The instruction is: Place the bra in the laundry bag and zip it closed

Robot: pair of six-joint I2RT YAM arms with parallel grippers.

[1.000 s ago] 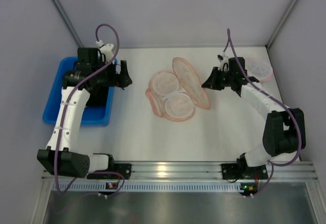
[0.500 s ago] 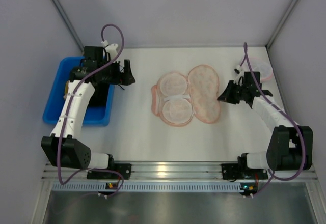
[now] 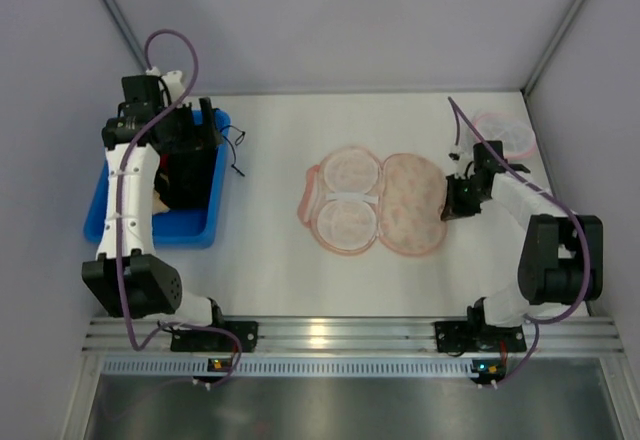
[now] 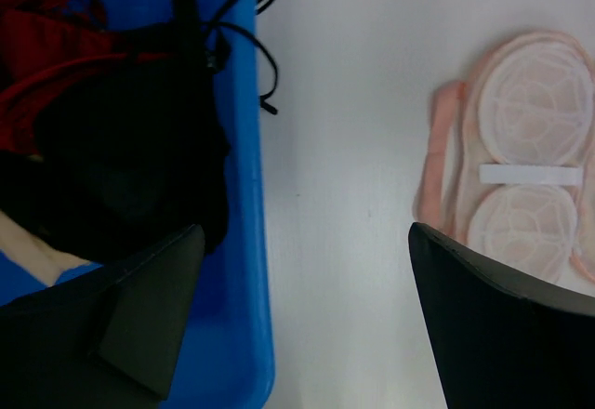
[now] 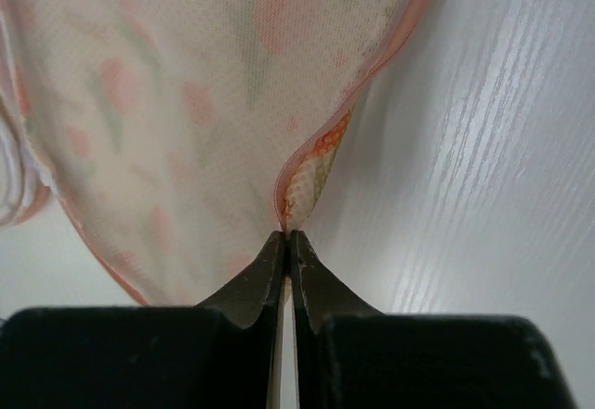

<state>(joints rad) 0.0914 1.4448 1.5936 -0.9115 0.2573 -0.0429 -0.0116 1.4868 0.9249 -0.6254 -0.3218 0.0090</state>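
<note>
The laundry bag [image 3: 412,205] lies opened flat mid-table, its patterned half on the right and its half with two white mesh rounds [image 3: 345,195] on the left. My right gripper [image 3: 448,207] is shut on the bag's pink right edge; the right wrist view shows the jaws [image 5: 286,234] pinching a fold of the bag [image 5: 186,102]. My left gripper [image 3: 200,142] is open and empty above the right side of the blue bin [image 3: 100,225]. A beige strip [image 4: 23,239], possibly the bra, shows under black clothes [image 4: 121,158] in the bin.
The blue bin [image 4: 244,242] also holds red clothes [image 4: 46,19], and a black strap [image 4: 256,56] hangs over its right wall. A small round pink-rimmed mesh item [image 3: 505,132] lies at the back right. Grey walls close in the table.
My right gripper pulled the bag's patterned flap over to the right and laid it flat. My left arm swung back left from the table to above the blue bin.
</note>
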